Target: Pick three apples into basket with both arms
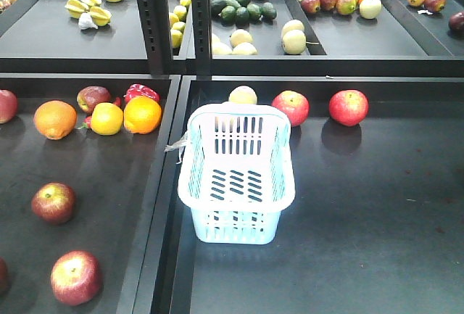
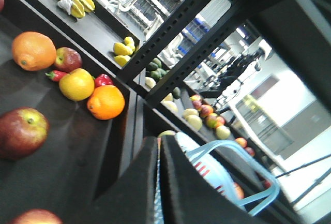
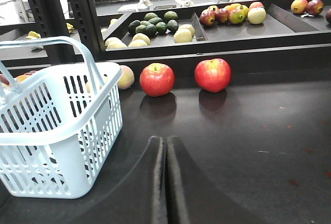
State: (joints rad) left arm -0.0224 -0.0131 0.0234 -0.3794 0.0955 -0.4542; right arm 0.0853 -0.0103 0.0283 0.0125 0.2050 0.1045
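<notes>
The pale blue-white basket (image 1: 235, 176) stands empty in the right tray. Two red apples (image 1: 291, 106) (image 1: 348, 106) sit behind it at the tray's back edge. More red apples (image 1: 53, 202) (image 1: 75, 277) lie in the left tray. Neither gripper shows in the front view. My left gripper (image 2: 159, 141) is shut and empty, above the divider between the trays, with a red apple (image 2: 20, 131) to its left and the basket (image 2: 212, 169) to its right. My right gripper (image 3: 165, 140) is shut and empty, low over the tray right of the basket (image 3: 57, 125), facing the two apples (image 3: 156, 79) (image 3: 212, 74).
Oranges (image 1: 55, 119) (image 1: 142, 114), a yellow fruit (image 1: 106, 118) and a small red apple (image 1: 93, 98) sit at the back of the left tray. A pale yellow apple (image 1: 243, 95) lies behind the basket. A raised divider (image 1: 163, 205) separates the trays. The upper shelf (image 1: 377, 35) holds more fruit.
</notes>
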